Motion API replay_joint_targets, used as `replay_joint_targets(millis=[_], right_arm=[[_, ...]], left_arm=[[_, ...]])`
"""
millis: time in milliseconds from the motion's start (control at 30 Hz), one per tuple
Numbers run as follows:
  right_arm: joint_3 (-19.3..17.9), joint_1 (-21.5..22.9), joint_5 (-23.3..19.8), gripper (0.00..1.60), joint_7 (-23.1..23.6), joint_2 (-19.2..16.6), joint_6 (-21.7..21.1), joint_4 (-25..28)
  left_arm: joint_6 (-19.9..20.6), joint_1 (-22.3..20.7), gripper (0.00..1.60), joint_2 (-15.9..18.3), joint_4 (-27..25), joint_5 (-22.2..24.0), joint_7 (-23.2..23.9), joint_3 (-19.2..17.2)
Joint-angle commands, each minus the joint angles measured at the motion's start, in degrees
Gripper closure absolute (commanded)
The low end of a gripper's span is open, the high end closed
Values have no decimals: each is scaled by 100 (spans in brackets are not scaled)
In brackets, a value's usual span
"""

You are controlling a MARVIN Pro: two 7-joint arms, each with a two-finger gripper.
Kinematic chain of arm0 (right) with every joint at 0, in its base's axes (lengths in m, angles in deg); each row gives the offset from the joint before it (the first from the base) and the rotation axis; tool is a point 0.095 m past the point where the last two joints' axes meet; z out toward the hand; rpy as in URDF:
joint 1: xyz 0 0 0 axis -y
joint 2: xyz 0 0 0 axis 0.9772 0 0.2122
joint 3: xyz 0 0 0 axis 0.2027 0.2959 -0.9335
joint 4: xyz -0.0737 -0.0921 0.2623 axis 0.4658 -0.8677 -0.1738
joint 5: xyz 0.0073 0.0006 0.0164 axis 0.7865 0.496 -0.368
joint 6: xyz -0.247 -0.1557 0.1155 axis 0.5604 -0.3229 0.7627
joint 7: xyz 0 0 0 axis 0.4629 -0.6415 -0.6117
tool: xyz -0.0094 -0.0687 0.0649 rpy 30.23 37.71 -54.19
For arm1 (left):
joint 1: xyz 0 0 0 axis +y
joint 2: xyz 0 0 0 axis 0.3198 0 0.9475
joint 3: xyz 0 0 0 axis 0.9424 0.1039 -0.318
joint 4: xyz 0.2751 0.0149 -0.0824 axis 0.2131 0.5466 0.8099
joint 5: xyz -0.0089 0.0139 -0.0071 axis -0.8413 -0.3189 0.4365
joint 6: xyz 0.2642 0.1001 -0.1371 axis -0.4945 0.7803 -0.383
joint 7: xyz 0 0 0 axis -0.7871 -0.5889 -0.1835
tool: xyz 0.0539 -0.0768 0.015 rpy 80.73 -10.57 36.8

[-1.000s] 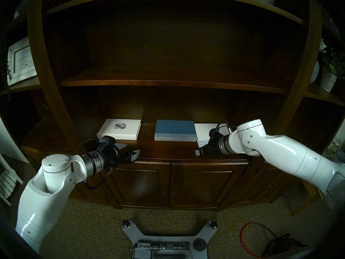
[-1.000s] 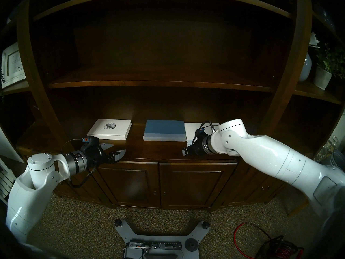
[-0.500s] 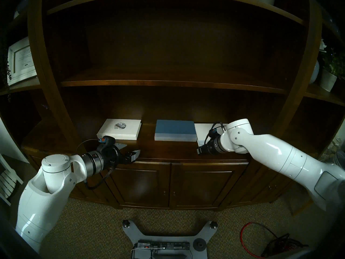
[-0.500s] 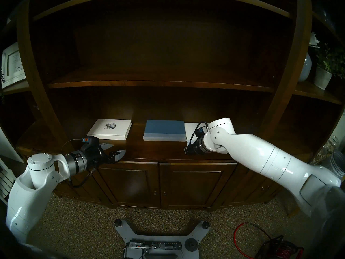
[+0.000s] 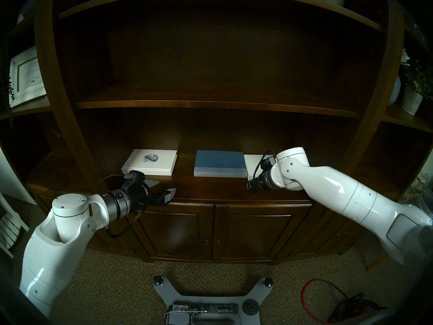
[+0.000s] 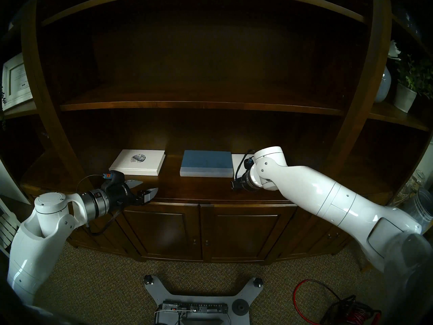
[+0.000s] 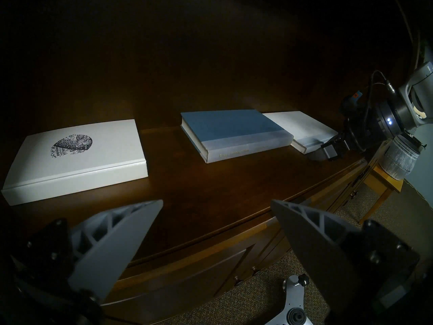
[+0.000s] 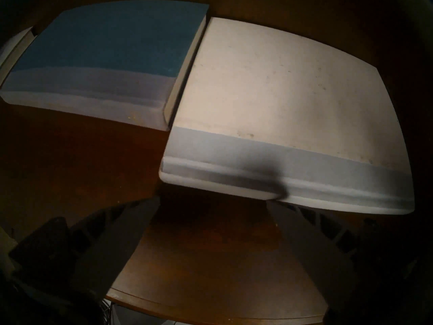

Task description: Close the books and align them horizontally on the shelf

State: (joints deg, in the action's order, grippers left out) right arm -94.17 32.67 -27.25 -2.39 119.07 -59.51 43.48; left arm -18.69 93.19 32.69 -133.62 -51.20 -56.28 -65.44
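Right gripper (image 8: pixel 212 201) spread, just before plain white book (image 8: pixel 281 94) spine, blue book (image 8: pixel 112 40) alongside

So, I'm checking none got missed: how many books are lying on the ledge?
3, all closed and flat: the white book with the oval illustration at left, the blue book in the middle, and the plain white book at right, partly hidden behind the right arm.
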Motion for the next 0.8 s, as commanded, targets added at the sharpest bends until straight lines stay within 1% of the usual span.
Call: replay_joint_targets(millis=[0, 167, 333, 400, 567, 633, 700, 767], right_arm=[[-78, 315, 197, 0, -69, 169, 19, -141], [-65, 408, 256, 0, -45, 252, 12, -257], [-116, 425, 238, 0, 18, 190, 59, -172], [-166, 419, 182, 0, 120, 155, 82, -123], [-195, 460, 80, 0, 88, 132, -33, 23], [-217, 424, -55, 0, -29, 18, -140, 188], [-232, 403, -85, 0, -44, -38, -144, 271], [-265, 350, -156, 0, -87, -186, -151, 492]], left_arm=[[-60, -98, 0, 6, -146, 9, 1, -77], [-60, -99, 0, 7, -145, 9, 2, -76], [-59, -100, 0, 7, -143, 9, 3, -75], [-58, -100, 0, 8, -142, 9, 3, -74], [-57, -101, 0, 8, -140, 9, 4, -73], [-57, -101, 0, 8, -141, 9, 4, -74], [-57, -101, 0, 8, -140, 9, 5, -73], [-56, -102, 0, 9, -139, 9, 5, -73]])
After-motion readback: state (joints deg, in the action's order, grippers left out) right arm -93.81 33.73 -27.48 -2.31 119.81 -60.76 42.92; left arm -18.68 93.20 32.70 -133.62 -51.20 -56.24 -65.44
